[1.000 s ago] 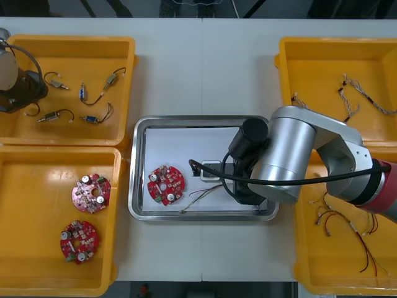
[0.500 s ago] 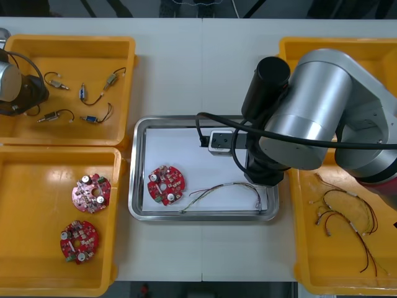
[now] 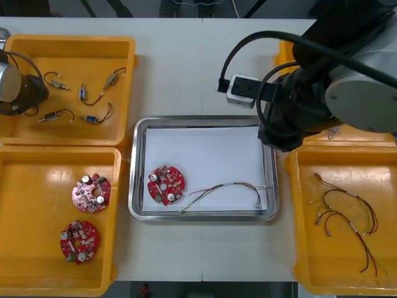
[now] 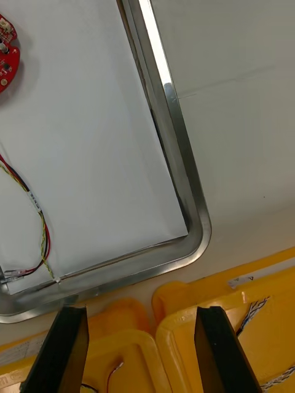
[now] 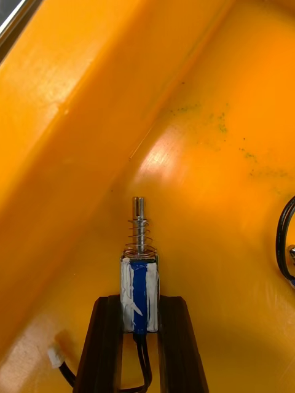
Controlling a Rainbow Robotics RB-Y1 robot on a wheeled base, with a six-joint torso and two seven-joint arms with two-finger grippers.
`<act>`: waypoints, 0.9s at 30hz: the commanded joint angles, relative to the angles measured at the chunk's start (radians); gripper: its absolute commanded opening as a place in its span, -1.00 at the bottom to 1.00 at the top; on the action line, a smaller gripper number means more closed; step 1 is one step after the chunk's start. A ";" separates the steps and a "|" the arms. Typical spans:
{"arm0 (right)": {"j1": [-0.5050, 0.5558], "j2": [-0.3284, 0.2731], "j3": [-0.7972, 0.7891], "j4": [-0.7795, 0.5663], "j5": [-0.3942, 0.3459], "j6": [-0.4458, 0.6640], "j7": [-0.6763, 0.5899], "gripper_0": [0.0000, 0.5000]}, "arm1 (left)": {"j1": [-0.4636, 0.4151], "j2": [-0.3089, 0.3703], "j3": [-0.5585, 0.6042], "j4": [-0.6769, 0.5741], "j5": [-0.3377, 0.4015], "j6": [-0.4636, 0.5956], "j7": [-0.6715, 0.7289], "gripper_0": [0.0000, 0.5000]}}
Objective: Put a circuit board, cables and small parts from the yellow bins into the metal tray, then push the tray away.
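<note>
In the left wrist view my left gripper (image 5: 140, 322) is shut on a small metal part (image 5: 140, 288) with a blue and white body, a spring and a pin, low against the orange bin floor (image 5: 209, 159). The left arm (image 3: 15, 90) reaches into the far left yellow bin (image 3: 68, 43). The metal tray (image 3: 139, 211) holds a round red circuit board (image 3: 165, 184) and a red and yellow cable (image 3: 229, 189). My right gripper (image 4: 141, 347) is open and holds nothing; it hangs above the tray's corner (image 4: 190, 209), and the right arm (image 3: 310, 105) is over the table's far right.
Several small metal parts (image 3: 84, 93) lie loose in the far left bin. Two red circuit boards (image 3: 91, 191) sit in the near left bin (image 3: 37, 282). Red and yellow cables (image 3: 344, 217) lie in the near right bin (image 3: 298, 248). A blue and white cable (image 4: 258, 307) shows beyond the right fingers.
The right arm has risen from the tray and swung back to the far right, leaving the red and yellow cable inside. The left gripper has closed on a small metal part.
</note>
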 commanded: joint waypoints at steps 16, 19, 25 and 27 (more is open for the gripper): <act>-0.037 -0.195 -0.353 0.265 -0.064 0.003 0.023 1.00 | 0.013 0.055 0.077 -0.318 0.024 0.362 -0.018 -0.99; -0.037 -0.195 -0.403 0.327 -0.036 0.003 0.029 1.00 | 0.013 0.056 0.084 -0.397 0.019 0.450 -0.016 -1.00; -0.037 -0.195 -0.456 0.407 0.050 0.003 0.040 1.00 | 0.014 0.058 0.082 -0.575 0.043 0.640 -0.004 -0.99; -0.037 -0.193 -0.466 0.425 0.068 0.003 0.044 1.00 | 0.014 0.056 0.082 -0.628 0.062 0.690 0.005 -0.99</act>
